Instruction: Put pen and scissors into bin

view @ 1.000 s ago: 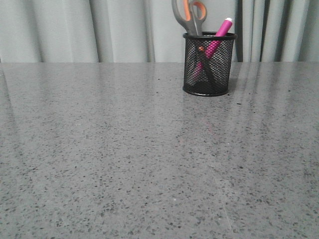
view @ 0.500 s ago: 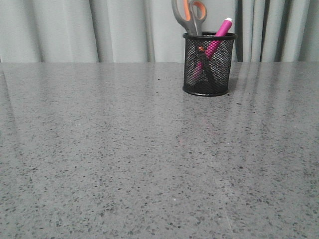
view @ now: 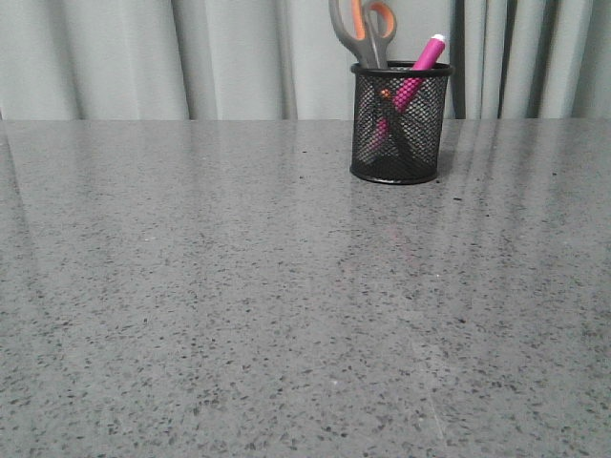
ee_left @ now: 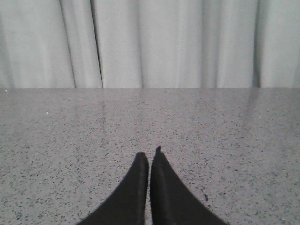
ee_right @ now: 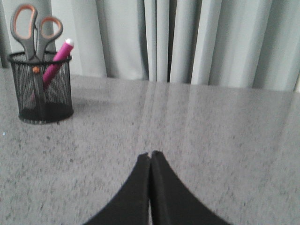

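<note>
Across the far side of the grey speckled bench point(view: 239, 315), before pale curtains point(view: 124, 57): nothing loose anywhere on the surface. Toward the back, right of centre, the bin point(view: 400, 124), upright and black-meshed. Inside it, the scissors point(view: 364, 33), blades down, grey loops with orange linings well above the rim. Beside them in the same cup, the pen point(view: 412, 81), leaning rightward, whitish cap clear of the rim. Judged from this: both items in, task looks complete, nothing left but perhaps parking the arms. Neither arm visible from the front. Left gripper point(ee_left: 150, 157) low over bare bench, jaws pressed together, holding nothing. Right gripper point(ee_right: 150, 156) likewise, tips touching, empty, well apart from the bin seen off to one side in the right wrist view.
</note>
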Controlling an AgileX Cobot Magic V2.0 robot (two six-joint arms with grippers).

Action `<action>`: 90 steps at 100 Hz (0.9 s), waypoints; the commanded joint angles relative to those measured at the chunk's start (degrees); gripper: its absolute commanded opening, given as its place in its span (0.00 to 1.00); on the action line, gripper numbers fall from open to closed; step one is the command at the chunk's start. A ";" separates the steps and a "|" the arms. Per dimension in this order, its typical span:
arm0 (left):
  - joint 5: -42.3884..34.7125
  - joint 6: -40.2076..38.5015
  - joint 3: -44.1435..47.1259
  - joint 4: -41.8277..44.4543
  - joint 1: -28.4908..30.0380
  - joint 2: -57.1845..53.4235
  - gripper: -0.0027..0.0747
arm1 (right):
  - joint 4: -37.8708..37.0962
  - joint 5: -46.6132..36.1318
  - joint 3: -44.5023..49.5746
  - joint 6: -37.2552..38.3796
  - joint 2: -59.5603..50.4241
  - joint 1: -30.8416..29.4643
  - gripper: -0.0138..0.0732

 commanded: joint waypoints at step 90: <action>-4.37 -0.43 2.57 -0.56 0.03 -1.81 0.01 | -1.39 3.15 0.88 0.59 -4.23 -0.60 0.07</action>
